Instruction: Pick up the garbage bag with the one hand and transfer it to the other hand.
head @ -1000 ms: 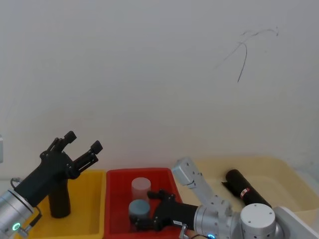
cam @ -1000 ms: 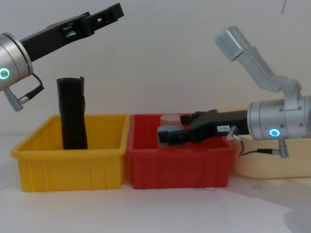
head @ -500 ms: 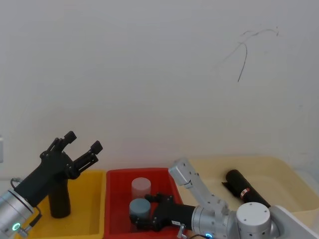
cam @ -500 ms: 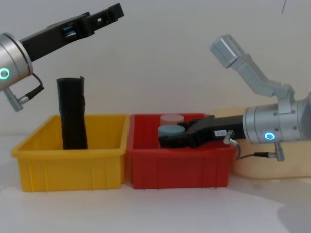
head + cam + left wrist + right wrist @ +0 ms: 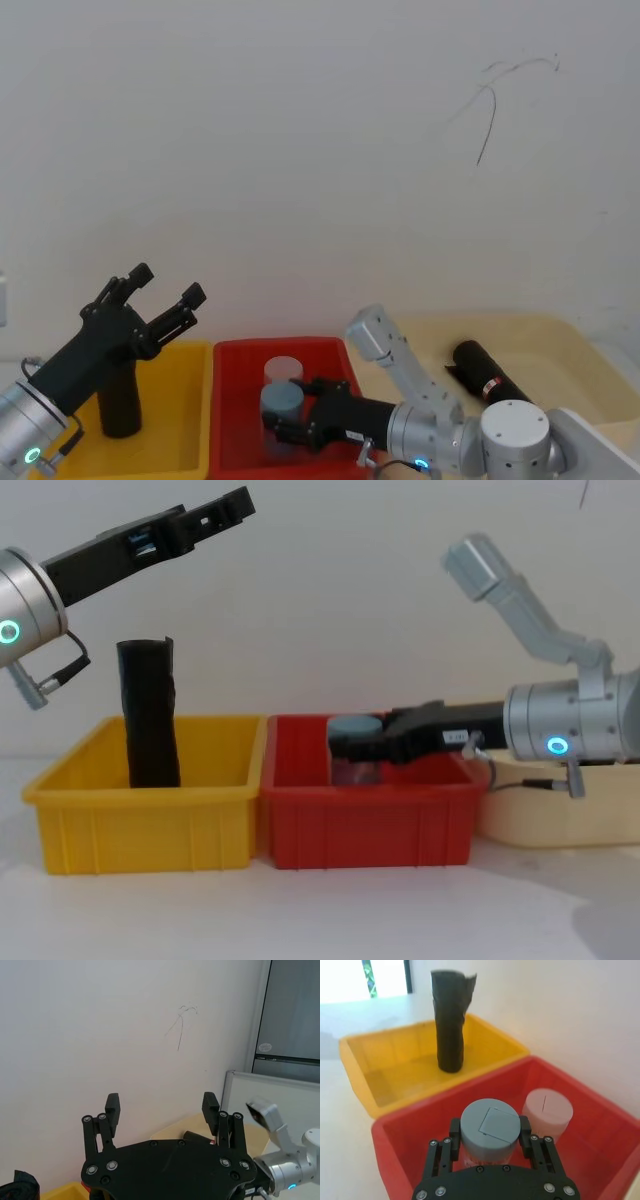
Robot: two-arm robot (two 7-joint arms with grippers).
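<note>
1. the garbage bag [image 5: 492, 380], the black roll with the red-and-white label, lies in the beige tray [image 5: 560, 345] on the robot's right, touched by neither gripper.
2. the right gripper [image 5: 352, 750] is over the red bin [image 5: 365, 825], its jaws clenched on a grey-lidded jar [image 5: 490, 1127]; in the chest view the jar hangs with its lid above the bin's rim. a pale pink-lidded jar [image 5: 547, 1110] sits just behind it in the same bin.
3. the left gripper [image 5: 165, 290] hovers raised above the yellow bin [image 5: 190, 420], jaws spread wide and holding nothing.
4. a plain black roll [image 5: 150, 715] stands upright in the yellow bin; it has no label and is not the task's bag.
5. judged from this, nothing of the task is done: the bag is not picked up and no handover has begun.
6. what is left: the right gripper must let go of the jar, reach the tray, grasp the bag, then pass it to the left gripper.
</note>
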